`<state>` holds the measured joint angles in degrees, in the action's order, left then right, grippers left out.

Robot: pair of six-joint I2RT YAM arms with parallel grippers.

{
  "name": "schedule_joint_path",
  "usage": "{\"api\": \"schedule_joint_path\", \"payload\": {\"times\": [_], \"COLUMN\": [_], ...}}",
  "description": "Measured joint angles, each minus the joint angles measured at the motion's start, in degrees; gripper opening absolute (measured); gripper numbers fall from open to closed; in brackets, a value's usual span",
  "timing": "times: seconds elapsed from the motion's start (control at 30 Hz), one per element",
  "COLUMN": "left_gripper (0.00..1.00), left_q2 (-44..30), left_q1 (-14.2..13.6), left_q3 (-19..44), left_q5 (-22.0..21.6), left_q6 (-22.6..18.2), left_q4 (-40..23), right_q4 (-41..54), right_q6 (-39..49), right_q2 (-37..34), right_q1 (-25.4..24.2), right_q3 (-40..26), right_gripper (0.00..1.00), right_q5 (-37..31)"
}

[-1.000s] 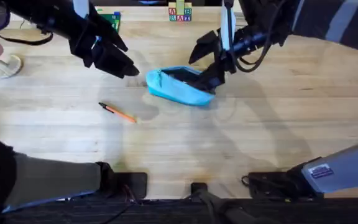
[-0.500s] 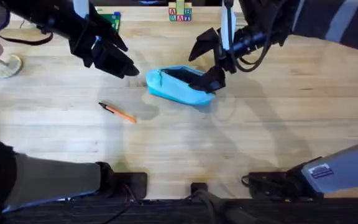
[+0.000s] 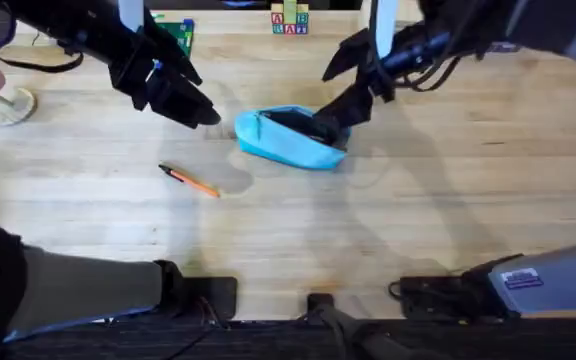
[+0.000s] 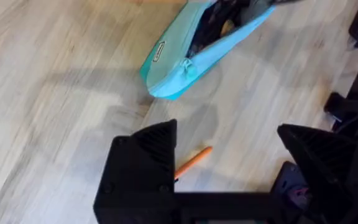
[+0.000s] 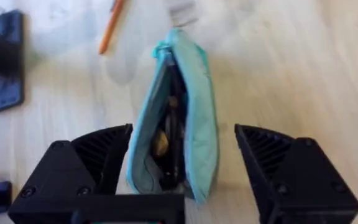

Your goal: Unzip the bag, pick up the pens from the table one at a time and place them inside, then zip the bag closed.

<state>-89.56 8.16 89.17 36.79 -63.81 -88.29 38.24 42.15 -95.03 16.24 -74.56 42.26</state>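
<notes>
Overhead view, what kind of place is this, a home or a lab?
Probably a robot lab workbench: two arms mounted at a bare wooden table, cables at its near edge, with practice props like a blue pouch, an orange pen and alphabet blocks.

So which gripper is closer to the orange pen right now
The left. The left gripper hangs open above the table just behind the orange pen. The right gripper is open over the far end of the bag, farther from the pen.
</notes>
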Motion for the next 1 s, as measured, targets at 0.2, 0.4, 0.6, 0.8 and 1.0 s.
{"api": "schedule_joint_path", "payload": {"times": [0.2,0.4,0.6,0.8,1.0], "left_gripper": [0.995,0.995,0.995,0.997,0.998], "left_q2": [0.0,0.0,0.0,0.0,0.01], "left_q1": [0.0,0.0,0.0,0.0,0.0], "left_q3": [0.0,0.0,0.0,0.0,0.0], "left_q5": [-3.52,-4.98,-5.36,-7.93,-10.18], "left_q6": [0.04,0.43,8.22,17.02,22.7], "left_q4": [-0.02,-2.38,-2.34,-2.19,-2.05], "right_q4": [3.08,7.64,11.03,11.56,11.58], "right_q6": [-6.87,-10.57,-12.54,-12.63,-12.66], "right_q2": [6.73,11.19,16.41,17.58,17.57], "right_q1": [-0.41,-0.41,-0.41,-0.41,-0.41], "right_q3": [-1.3,-1.34,-1.34,-1.34,-1.34], "right_gripper": [0.997,0.997,0.998,0.998,0.998], "right_q5": [-9.75,-19.14,-25.03,-25.75,-25.98]}}
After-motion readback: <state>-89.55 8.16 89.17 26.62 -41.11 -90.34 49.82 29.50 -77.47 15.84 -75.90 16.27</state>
